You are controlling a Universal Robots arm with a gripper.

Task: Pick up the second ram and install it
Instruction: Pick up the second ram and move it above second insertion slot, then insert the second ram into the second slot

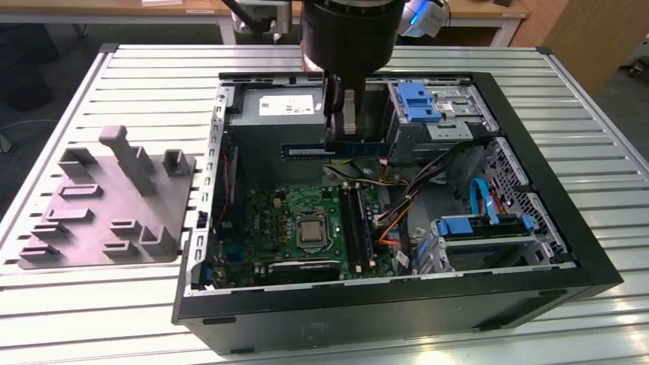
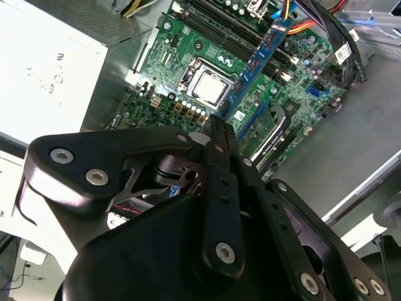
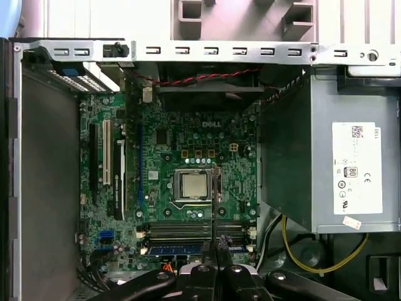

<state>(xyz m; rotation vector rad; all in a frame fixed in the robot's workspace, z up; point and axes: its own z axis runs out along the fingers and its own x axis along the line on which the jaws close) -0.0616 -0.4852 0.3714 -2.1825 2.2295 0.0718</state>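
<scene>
Blue-faced and very thin, the second ram (image 1: 307, 152) is held clamped between the fingers of the gripper (image 1: 345, 141), which are closed on its upper edge near mid-length. In the exterior view the card is seen level and broadside, its two ends projecting to either side of the fingers. It is carried high inside the open computer case (image 1: 568, 251), in front of the power supply (image 1: 272, 114) and just beside the drive cage with the blue-tabbed bracket (image 1: 418, 100). It is raised well clear of the motherboard (image 1: 273, 224) and is not seated in any slot.

In the second wrist view the ram (image 2: 254, 63) is seen stretching away from the gripper (image 2: 216, 123) as a slim blue strip, passing above the board beside the CPU socket (image 2: 207, 84).

In the first wrist view the ram (image 3: 215, 200) is reduced to a dark edge-on line rising from the gripper (image 3: 214, 256). It overlaps the edge of the CPU socket (image 3: 193, 185) and crosses the memory slots (image 3: 169, 232) roughly at right angles to their length.

On the slatted table (image 1: 568, 84), a grey moulded plate with upright blocks (image 1: 102, 209) is laid just beside the case, on the exterior view's left, well apart from the gripper.
</scene>
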